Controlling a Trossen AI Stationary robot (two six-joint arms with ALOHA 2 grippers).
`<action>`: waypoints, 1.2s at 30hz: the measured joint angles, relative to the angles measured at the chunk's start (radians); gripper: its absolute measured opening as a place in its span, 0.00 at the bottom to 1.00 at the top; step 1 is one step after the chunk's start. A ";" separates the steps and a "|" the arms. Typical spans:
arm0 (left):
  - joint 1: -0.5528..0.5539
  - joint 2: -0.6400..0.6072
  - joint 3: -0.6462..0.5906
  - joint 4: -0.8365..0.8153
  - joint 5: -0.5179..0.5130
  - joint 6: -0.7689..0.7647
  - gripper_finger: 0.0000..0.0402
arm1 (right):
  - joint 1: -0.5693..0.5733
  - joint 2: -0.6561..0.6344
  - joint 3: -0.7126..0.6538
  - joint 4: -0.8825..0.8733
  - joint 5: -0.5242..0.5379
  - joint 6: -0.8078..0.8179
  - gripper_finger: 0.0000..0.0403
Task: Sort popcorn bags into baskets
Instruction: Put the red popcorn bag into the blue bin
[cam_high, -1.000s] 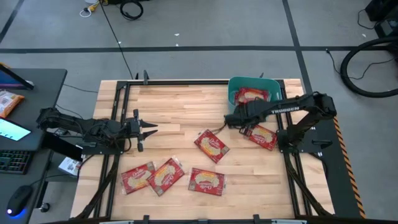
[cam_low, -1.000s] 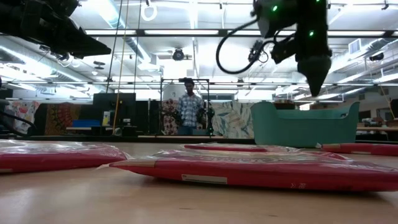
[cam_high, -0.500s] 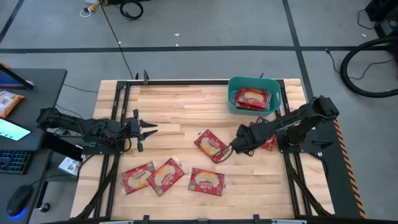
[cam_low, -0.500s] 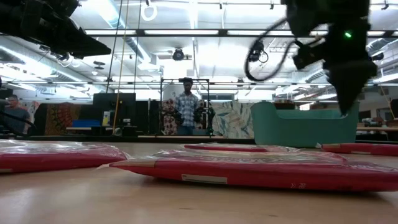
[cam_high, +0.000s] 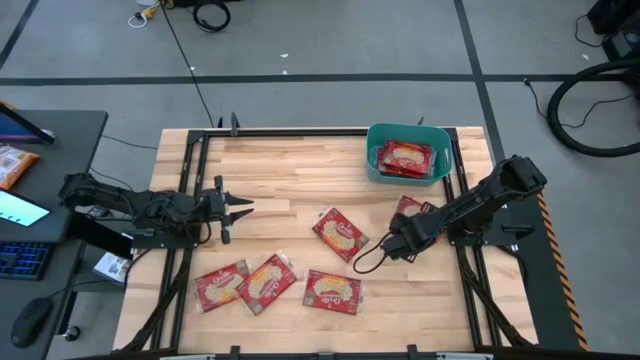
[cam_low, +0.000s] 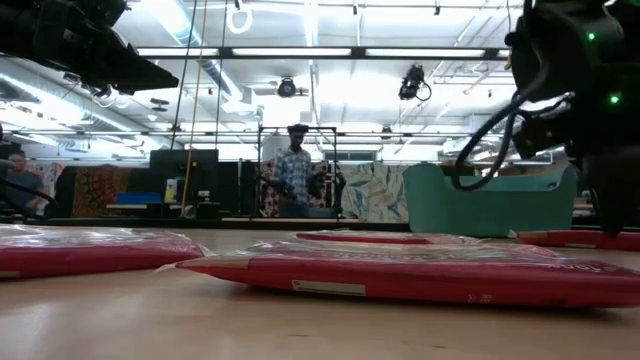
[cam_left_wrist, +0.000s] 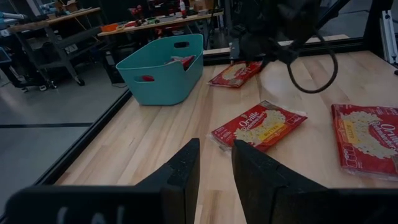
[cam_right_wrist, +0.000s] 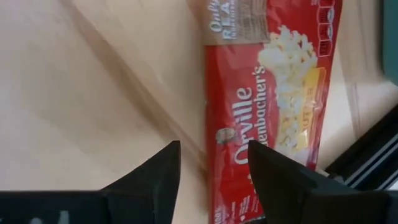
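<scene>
Five flat red popcorn bags lie loose on the pale wooden plank table (cam_high: 290, 165) from above: three in a row near the front edge (cam_high: 220, 285) (cam_high: 266, 282) (cam_high: 333, 291), one mid-table (cam_high: 341, 233), one on the right side (cam_high: 411, 208) partly under the right arm. The teal-green rectangular plastic basket (cam_high: 374, 150) sits at the far right corner with more red bags inside (cam_high: 404, 157). The left gripper (cam_high: 238, 209) hangs over the left side, well apart from every bag; I can see its fingers slightly apart from up here. The right gripper (cam_high: 400, 240) is between the mid-table bag and the right-side one. Bare planks stretch wide between the arms and along the far edge. A dark desk (cam_high: 60, 150) stands left of the table, grey floor all round.

Down at table level: red bags (cam_low: 420, 272) fill the foreground, the basket (cam_low: 490, 205) stands behind them, and the right arm (cam_low: 585, 90) comes down beside it. A person (cam_low: 293, 175) stands far back in the lit workshop.

Left wrist camera: the left gripper (cam_left_wrist: 214, 168) has its dark fingers slightly apart, holding nothing, over bare wood. Ahead are a bag (cam_left_wrist: 260, 126), the basket (cam_left_wrist: 163, 71) near the table's black edge rail, and a workbench beyond.

Right wrist camera: the right gripper (cam_right_wrist: 211, 171) has its fingers spread, empty, just over one edge of a red bag (cam_right_wrist: 273, 112) lying flat.
</scene>
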 joint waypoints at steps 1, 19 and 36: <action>0.000 0.000 0.000 0.000 0.000 0.000 0.24 | 0.000 0.000 -0.008 0.004 0.007 0.002 0.49; 0.000 0.000 0.000 0.000 0.000 0.000 0.24 | -0.005 0.000 -0.106 0.124 0.038 -0.013 0.16; 0.000 0.000 0.000 -0.001 0.000 0.000 0.24 | -0.009 0.003 0.296 -0.333 0.209 -0.033 0.04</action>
